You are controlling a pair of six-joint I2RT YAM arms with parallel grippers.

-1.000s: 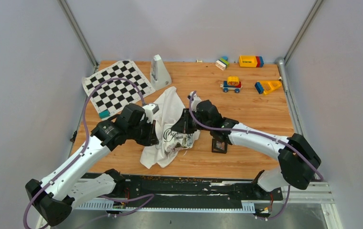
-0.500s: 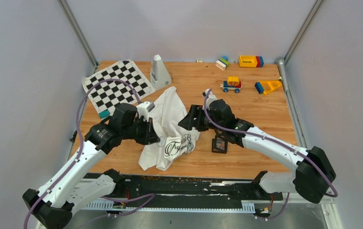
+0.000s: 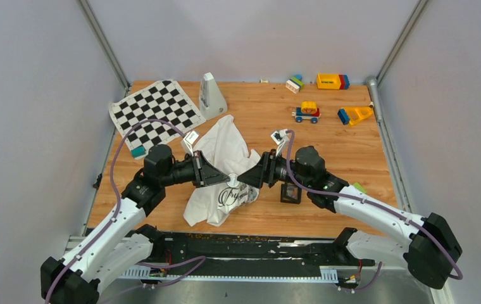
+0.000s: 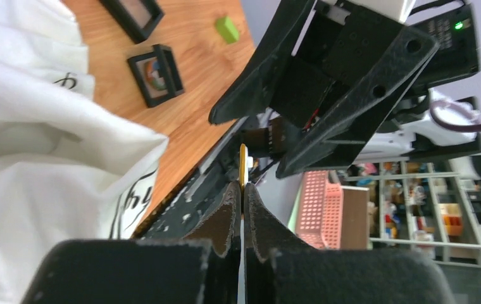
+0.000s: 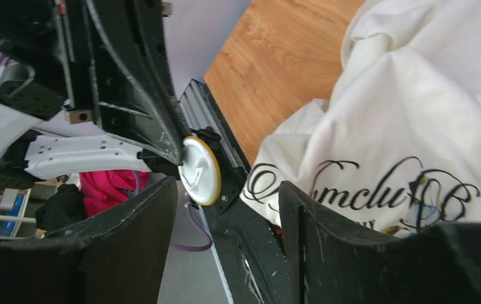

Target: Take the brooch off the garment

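The brooch (image 5: pixel 200 170) was held in the left hand (image 4: pixel 242 187), whose fingers were pressed flat together on it. From the right wrist it was seen as a small white disc with a golden rim. From the left wrist only its thin golden edge was seen, standing out past the fingertips. It was kept in the air, apart from the garment (image 5: pixel 415 95), which was left crumpled on the bench (image 5: pixel 282 57) below both hands. By this the brooch was judged to be already free of the cloth.

The right hand (image 5: pixel 225 187) was turned to face the left one, tip towards tip, with its jaws spread wide and nothing between them. The brooch was near these jaws but not yet between them. Such a placing was judged to suit a passing of the brooch from one hand to the other, or simply a release of the cloth.

On the garment black cursive script was printed. The letters "mclu" could be read in the right wrist view. The rest was lost in folds and flourishes. No writing could be made out on the brooch.
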